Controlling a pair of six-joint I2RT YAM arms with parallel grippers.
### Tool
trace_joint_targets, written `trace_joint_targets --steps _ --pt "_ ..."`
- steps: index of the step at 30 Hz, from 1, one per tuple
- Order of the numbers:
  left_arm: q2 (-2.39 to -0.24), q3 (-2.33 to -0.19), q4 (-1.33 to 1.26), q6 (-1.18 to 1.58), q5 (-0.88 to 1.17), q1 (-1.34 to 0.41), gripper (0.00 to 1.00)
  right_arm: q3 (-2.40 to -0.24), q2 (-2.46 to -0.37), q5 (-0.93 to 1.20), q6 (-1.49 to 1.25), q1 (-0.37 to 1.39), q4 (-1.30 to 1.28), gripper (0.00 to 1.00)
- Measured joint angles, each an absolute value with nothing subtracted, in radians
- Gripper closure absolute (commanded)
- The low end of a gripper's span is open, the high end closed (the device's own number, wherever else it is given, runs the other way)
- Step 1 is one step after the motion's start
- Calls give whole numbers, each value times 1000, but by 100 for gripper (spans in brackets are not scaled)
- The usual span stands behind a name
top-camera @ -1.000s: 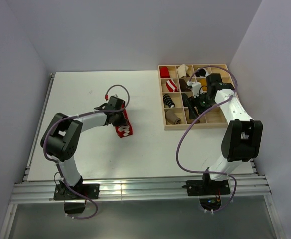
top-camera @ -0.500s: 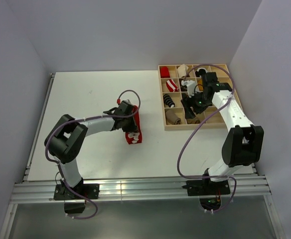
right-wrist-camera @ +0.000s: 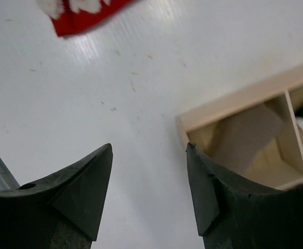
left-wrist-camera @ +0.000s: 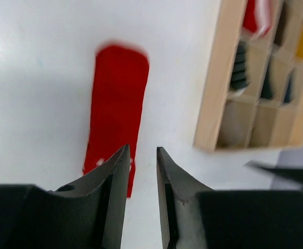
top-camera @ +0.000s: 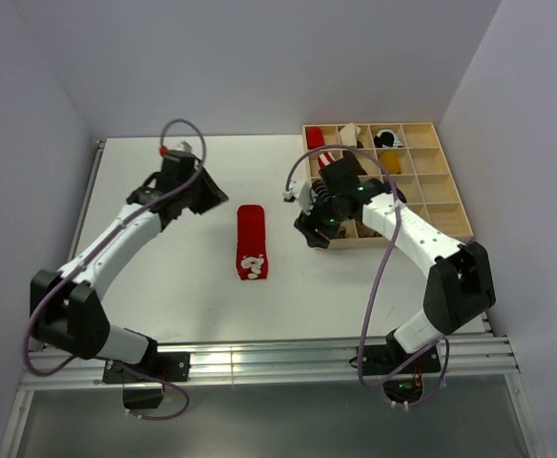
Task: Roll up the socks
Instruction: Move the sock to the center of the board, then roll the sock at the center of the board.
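Observation:
The red sock pair (top-camera: pixel 251 239) lies flat and lengthwise on the white table, its white-marked end (top-camera: pixel 253 266) nearest me. It also shows in the left wrist view (left-wrist-camera: pixel 118 104), and its marked end shows in the right wrist view (right-wrist-camera: pixel 84 13). My left gripper (top-camera: pixel 202 191) is raised to the sock's back left, its jaws (left-wrist-camera: pixel 142 149) slightly apart and empty. My right gripper (top-camera: pixel 315 224) hovers at the tray's near-left corner, wide open and empty (right-wrist-camera: pixel 149 148). A tan-brown sock (right-wrist-camera: pixel 242 140) lies in that corner compartment; the right arm hides it in the top view.
The wooden compartment tray (top-camera: pixel 369 126) stands at the back right. It holds a red-and-white striped bundle (top-camera: pixel 326 157), a black bundle (top-camera: pixel 388 138), a mustard bundle (top-camera: pixel 388 158) and others. Its corner rim (right-wrist-camera: pixel 229 106) is just beside my right fingertip.
My left gripper let go of the red sock, which now lies flat, and rose well above the table. My right gripper moved left out of the tray to its near-left corner.

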State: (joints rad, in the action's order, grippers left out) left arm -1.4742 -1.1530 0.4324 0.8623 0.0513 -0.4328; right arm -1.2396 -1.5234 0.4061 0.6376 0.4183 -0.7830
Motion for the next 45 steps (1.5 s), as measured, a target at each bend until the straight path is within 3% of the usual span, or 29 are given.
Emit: trace_joint_targets --steps 8,18,37,45 --pt "-1295 -1301 502 827 -2 -285 66 -1178 -1575 309 650 680 -624 39" --pt "-1259 -1325 566 796 -6 -223 66 -1163 -1764 179 667 884 -516 40" --pt "-1259 -1272 557 771 27 -223 66 -1214 -1863 104 643 975 -434 41" --pt "-1259 -1224 536 771 41 -223 67 -1225 -1897 97 628 976 -411 48"
